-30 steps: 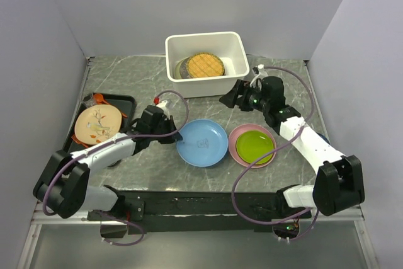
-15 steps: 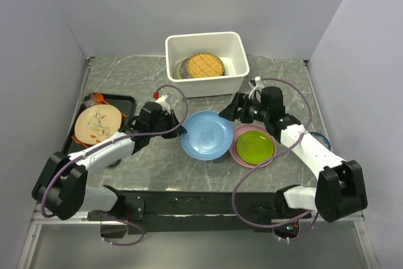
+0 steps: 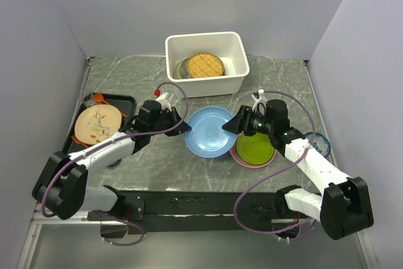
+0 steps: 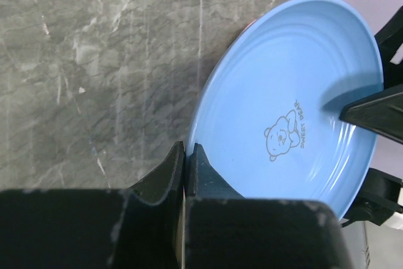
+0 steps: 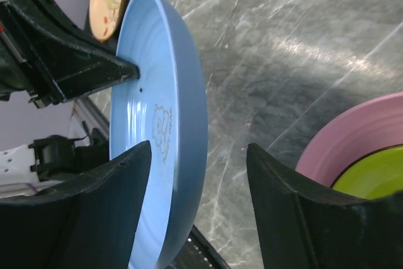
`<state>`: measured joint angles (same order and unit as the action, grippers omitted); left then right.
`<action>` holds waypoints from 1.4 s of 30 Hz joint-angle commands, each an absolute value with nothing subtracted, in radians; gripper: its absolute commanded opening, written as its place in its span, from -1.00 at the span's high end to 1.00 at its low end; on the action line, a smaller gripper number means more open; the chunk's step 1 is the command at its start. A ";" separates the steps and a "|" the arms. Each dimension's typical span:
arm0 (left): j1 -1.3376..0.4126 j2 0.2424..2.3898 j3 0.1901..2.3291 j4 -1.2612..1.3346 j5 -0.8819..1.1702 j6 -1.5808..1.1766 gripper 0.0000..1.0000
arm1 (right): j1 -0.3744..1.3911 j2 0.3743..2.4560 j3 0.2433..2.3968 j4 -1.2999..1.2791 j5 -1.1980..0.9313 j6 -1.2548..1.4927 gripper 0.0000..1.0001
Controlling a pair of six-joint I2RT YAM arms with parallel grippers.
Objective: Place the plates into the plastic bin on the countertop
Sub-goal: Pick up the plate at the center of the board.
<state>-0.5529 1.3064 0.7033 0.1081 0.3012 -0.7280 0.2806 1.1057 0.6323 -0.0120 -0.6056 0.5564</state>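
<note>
Two sets of fingers meet at one thing: the blue round plastic plate [image 3: 211, 131], held up off the dark grey marbled tabletop [image 3: 126, 74] and tilted. The left fingers [image 3: 183, 128] are pressed together on its rim, so the plate stretches away from them toward the right fingers [image 3: 233, 125]. These stand apart, one on each side of the opposite rim. I judge this to be a hand-over, and it turns on that relation: the rim must sit deep enough between the right fingers, and in line with them, before the left fingers let go.

The white rectangular plastic bin [image 3: 208, 85] lies beyond both pairs of fingers, away from the arm bases. I cannot tell which pair is nearer to it. Just beside the right fingers, a pink round plate [image 3: 242, 161] rests on the tabletop with a lime green plate [image 3: 255, 147] on it.

The left wrist view shows the clamp on the rim and a small bear print on the plate's face, but not the bin. The right wrist view shows the rim nearly edge-on, with a clear gap at one finger. At the other finger I cannot tell if it touches. Only the top view shows the bin, with a yellow woven disc [image 3: 205, 65] inside.
</note>
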 commanded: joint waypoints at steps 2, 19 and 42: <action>-0.551 1.321 0.744 0.195 0.365 -0.753 0.99 | 0.273 1.092 0.609 0.067 -0.682 0.594 -0.29; -0.551 1.305 0.732 0.184 0.342 -0.746 0.99 | 0.272 1.126 0.607 0.101 -0.718 0.609 1.00; -0.551 1.241 0.712 0.152 0.282 -0.721 -0.99 | 0.270 1.134 0.609 0.090 -0.701 0.594 1.00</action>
<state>-0.5510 1.2930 0.7067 0.1375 0.3088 -0.7341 0.2661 1.1435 0.5991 0.0452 -0.6827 0.6010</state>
